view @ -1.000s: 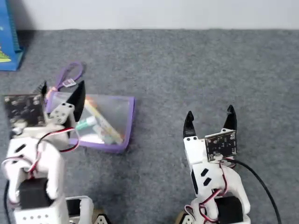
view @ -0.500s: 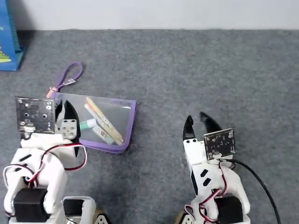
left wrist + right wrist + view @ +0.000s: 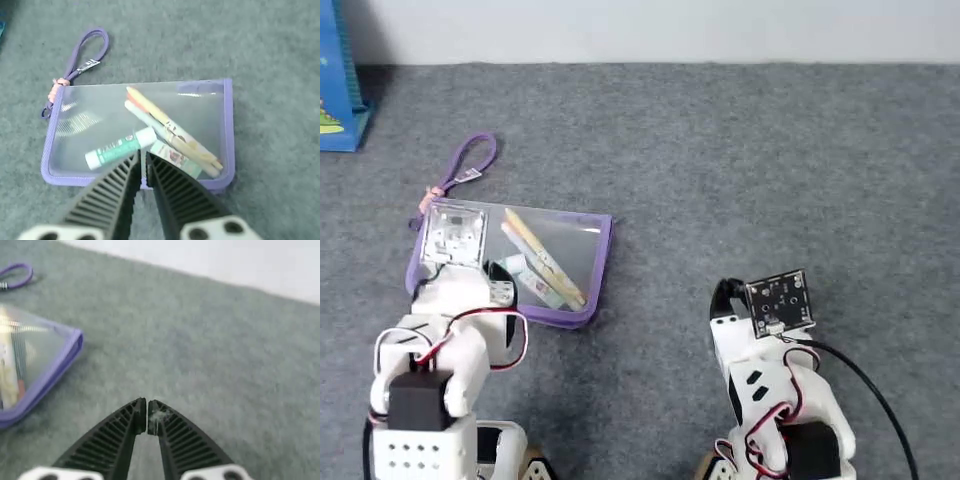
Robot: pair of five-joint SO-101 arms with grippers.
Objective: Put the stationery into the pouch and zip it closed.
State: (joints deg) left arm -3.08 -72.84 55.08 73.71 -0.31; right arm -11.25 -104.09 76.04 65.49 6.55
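- Right, on the high view I see the pouch [image 3: 582, 245] lying flat on the grey table [image 3: 770, 150], with the stationery [image 3: 545, 265] inside it.
- On the left wrist view, my left gripper [image 3: 141, 162] is clenched and empty, above the pouch's near edge.
- On the right wrist view, my right gripper [image 3: 147, 412] is pinched together on nothing, over the table and apart from the pouch.

Soft, even light; faint glare on the pouch [image 3: 100, 107].

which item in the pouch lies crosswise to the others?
The green-and-white tube. It slants the opposite way from the pens and the small packet, which run parallel to each other inside the pouch.
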